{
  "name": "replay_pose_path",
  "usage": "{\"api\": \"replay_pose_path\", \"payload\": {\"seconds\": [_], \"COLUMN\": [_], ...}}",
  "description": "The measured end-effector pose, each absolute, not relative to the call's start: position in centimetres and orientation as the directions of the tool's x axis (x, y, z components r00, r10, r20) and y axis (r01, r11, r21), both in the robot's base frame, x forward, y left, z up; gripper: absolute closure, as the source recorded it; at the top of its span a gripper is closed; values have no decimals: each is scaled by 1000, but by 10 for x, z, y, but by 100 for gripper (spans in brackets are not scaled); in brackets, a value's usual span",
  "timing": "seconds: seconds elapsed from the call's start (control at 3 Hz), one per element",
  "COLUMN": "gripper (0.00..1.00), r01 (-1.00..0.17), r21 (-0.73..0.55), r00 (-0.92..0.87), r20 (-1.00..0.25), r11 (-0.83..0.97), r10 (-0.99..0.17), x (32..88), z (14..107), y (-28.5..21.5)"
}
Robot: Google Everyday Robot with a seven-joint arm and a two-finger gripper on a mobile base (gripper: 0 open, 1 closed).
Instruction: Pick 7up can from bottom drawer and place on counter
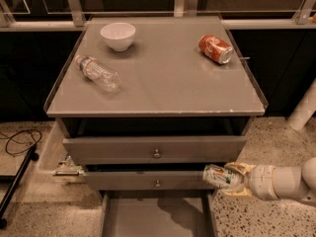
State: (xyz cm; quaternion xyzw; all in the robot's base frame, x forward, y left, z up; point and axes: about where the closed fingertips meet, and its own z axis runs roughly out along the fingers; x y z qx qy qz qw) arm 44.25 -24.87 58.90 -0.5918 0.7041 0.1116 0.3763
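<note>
One hand (pixel 233 179) with can (pixel 216 175) below counter (pixel 168 85)

Observed: worktop (pixel 163 90) flat mid-grey, same grey on the two knobbed drawer fronts and on the plain floor of the bottom drawer (pixel 148 218). On the worktop: white bowl (pixel 118 35), orange-red can (pixel 216 49) with a silver end, clear bottle (pixel 97 73) with a pale label. The pincer (pixel 230 179), cream-yellow fingers on an off-white arm (pixel 289 181), is at the right end of the middle drawer front, clamped on the 7up can (pixel 218 176), which is pale silver-white with green and red marks; floor (pixel 281 147) speckled beige, cable (pixel 17 139) black.
</note>
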Motion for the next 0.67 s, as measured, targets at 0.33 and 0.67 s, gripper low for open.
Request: {"api": "replay_pose_path", "payload": {"seconds": [0.33,0.67], "gripper": [100,100], "r01": [-915,-896], "r21": [-312,-383], "r00": [0,55], "r20": [-635,-599], "r11": [257,226], "r10": [-773,-799], "x": [440,434], "z": [597,630], "y": [-242,-234]}}
